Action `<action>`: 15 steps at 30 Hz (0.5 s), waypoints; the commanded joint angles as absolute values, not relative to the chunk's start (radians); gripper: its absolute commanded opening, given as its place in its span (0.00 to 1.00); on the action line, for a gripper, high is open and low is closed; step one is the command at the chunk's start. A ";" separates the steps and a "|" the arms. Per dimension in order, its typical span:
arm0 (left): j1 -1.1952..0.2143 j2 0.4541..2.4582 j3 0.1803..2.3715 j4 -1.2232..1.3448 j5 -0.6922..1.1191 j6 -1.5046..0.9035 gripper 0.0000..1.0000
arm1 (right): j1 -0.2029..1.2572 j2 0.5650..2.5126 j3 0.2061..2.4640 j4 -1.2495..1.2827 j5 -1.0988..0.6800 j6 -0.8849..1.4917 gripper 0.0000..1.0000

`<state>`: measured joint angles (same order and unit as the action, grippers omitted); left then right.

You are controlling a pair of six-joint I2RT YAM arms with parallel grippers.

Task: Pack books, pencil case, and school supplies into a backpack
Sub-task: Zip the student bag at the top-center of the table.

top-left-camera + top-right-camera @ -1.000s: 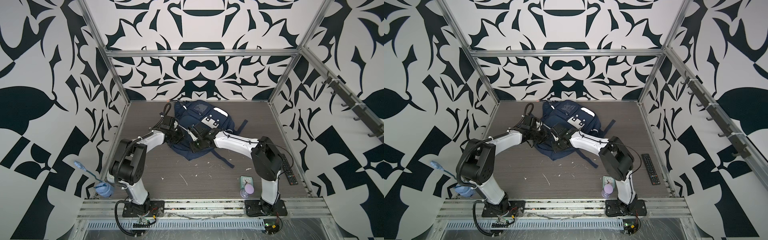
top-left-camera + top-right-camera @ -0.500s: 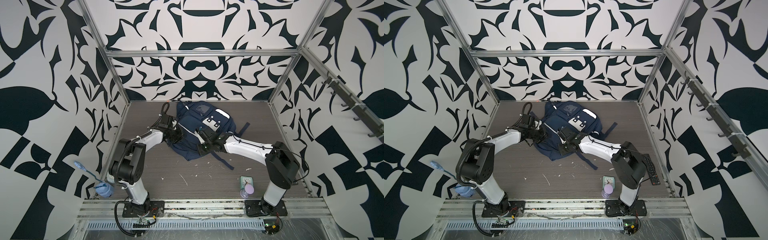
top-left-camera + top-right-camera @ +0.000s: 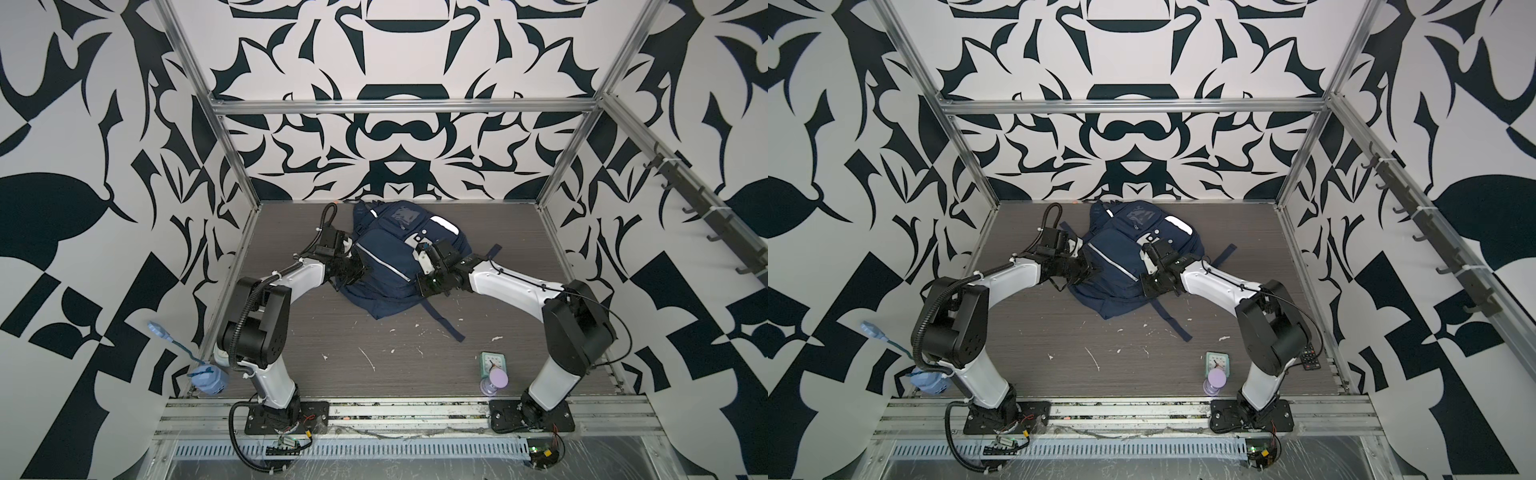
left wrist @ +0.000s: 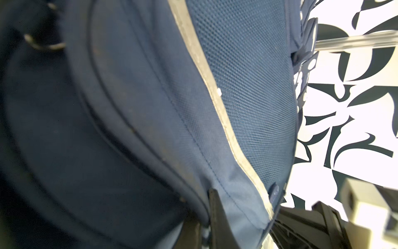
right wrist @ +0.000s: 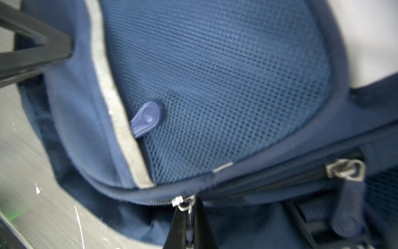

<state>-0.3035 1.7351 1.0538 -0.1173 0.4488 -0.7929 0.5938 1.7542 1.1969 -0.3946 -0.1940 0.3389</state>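
Now, backpack (image 3: 386, 270): front up, long axis laid far-to-near.
left gripper (image 4: 204, 215): clamped on backpack fabric.
right gripper (image 5: 189, 213): closed on zipper pull (image 5: 184, 203).

Backpack (image 3: 390, 266) lay far back on the table (image 3: 332, 336), with the left gripper (image 3: 360, 270) at its left edge and the right gripper (image 3: 419, 261) at its right, while a clock (image 3: 491, 360) and an hourglass (image 3: 494, 380) stood touching near the front.
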 commanded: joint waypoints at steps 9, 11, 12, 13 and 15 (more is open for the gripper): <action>-0.348 1.742 1.013 -0.110 0.370 -0.820 0.04 | 0.503 1.962 1.426 -0.483 -0.115 0.316 0.00; -0.373 1.756 1.016 -0.106 0.370 -0.826 0.04 | 0.493 1.970 1.445 -0.497 -0.097 0.306 0.00; -0.389 1.763 1.020 -0.104 0.368 -0.828 0.05 | 0.486 1.973 1.450 -0.501 -0.090 0.306 0.00; -0.402 1.769 1.022 -0.103 0.367 -0.831 0.05 | 0.477 1.978 1.459 -0.510 -0.091 0.307 0.00; -0.420 1.777 1.022 -0.096 0.361 -0.838 0.06 | 0.466 1.976 1.463 -0.521 -0.093 0.307 0.00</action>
<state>-0.3832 1.7519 1.0355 -0.0402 0.3294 -0.8394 0.5140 1.9713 1.4288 -0.5156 -0.2005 0.3115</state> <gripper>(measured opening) 0.079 0.084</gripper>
